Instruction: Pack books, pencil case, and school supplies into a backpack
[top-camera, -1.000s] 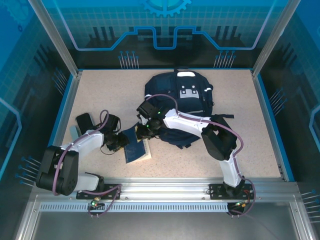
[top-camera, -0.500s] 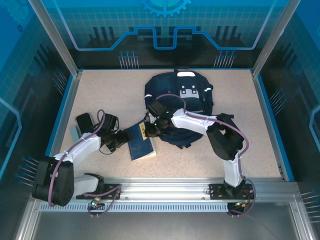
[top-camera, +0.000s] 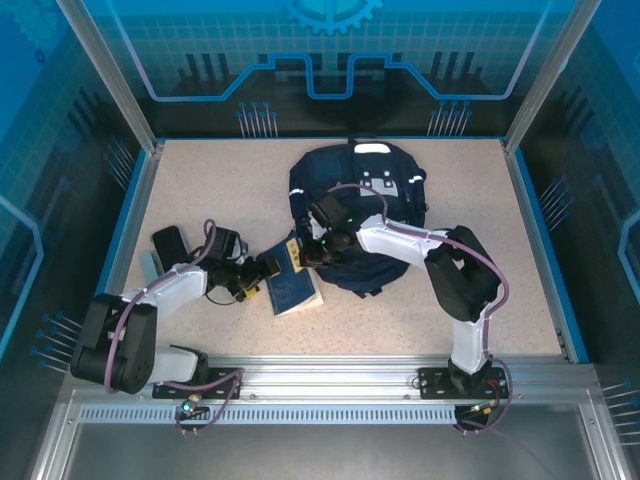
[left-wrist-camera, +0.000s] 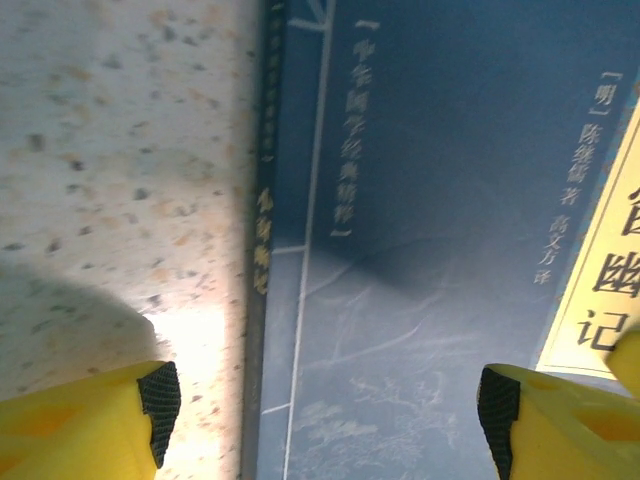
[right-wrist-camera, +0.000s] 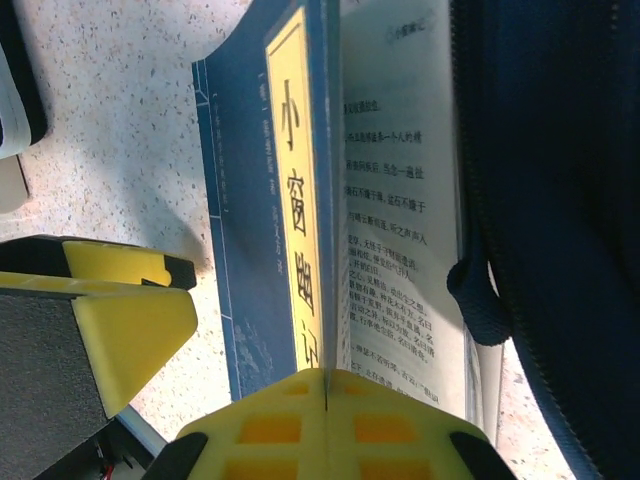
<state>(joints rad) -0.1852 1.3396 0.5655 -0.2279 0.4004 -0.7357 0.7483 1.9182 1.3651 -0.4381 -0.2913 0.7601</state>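
A blue book (top-camera: 292, 287) with a yellow title strip lies on the table just left of the navy backpack (top-camera: 370, 200). My right gripper (top-camera: 308, 255) is shut on the edge of its front cover (right-wrist-camera: 250, 230). The cover is lifted, so a printed page (right-wrist-camera: 400, 200) shows beside the backpack's fabric (right-wrist-camera: 560, 200). In the right wrist view my right gripper (right-wrist-camera: 325, 385) has its yellow jaws pressed together on the cover. My left gripper (top-camera: 268, 268) is open at the book's left side. In its wrist view the left gripper (left-wrist-camera: 325, 405) straddles the spine and cover (left-wrist-camera: 430, 250), its pads (left-wrist-camera: 160, 400) apart from the book.
A black object (top-camera: 168, 243) and a pale flat item (top-camera: 150, 265) lie near the table's left edge, behind the left arm. Dark straps (top-camera: 440, 240) trail from the backpack toward the right arm. One yellow finger of the left gripper (right-wrist-camera: 130, 300) shows beside the book.
The left gripper opened and shifted right along the book. The right gripper closed on the cover and drew the book right, toward the backpack.
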